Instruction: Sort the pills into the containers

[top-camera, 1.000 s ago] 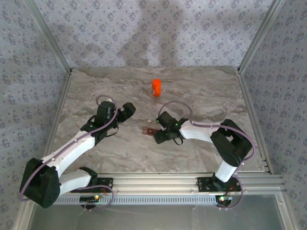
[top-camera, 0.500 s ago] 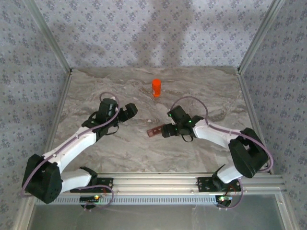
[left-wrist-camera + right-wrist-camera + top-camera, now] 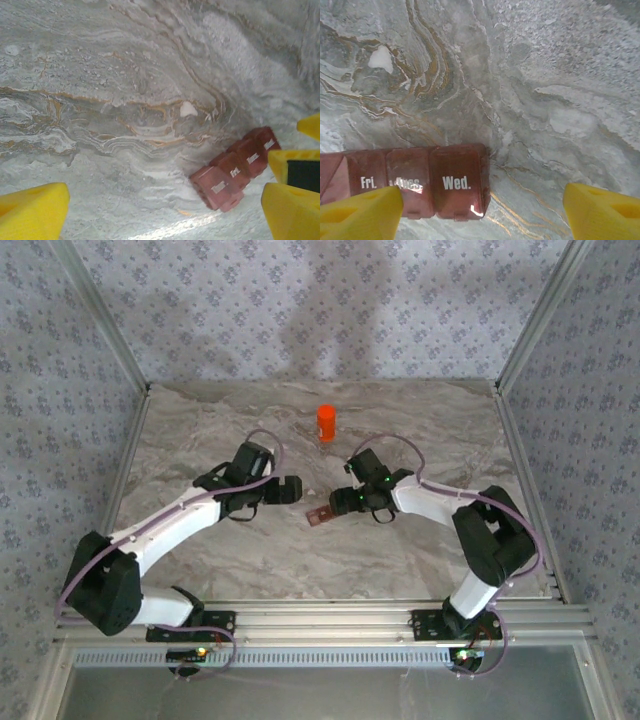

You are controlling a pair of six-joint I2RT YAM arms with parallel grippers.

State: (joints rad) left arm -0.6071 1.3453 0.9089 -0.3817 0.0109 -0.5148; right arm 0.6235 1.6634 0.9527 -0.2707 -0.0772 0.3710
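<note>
The containers [image 3: 320,516], a dark red-brown strip of square compartments, lie at mid-table with their lids shut. In the right wrist view the containers [image 3: 415,185] read Fri., Tues and Wed. A white patch in the marble shows beyond them, also seen in the left wrist view. My right gripper [image 3: 345,502] stands open just right of the strip; in its own view the right gripper [image 3: 480,220] has the Wed. end between its wide-apart fingers. My left gripper [image 3: 288,490] is open to the strip's left. In its wrist view the left gripper [image 3: 162,215] is empty, with the containers [image 3: 240,165] to its right.
A bright orange bottle [image 3: 326,422] stands upright further back, near the middle. Metal frame posts and patterned walls close the table [image 3: 200,430] on three sides. The right gripper's yellow fingers [image 3: 295,167] show at the right edge of the left wrist view.
My left gripper has swung right and nearer the strip. My right gripper has risen a little at the strip's right end; the strip shifted slightly right.
</note>
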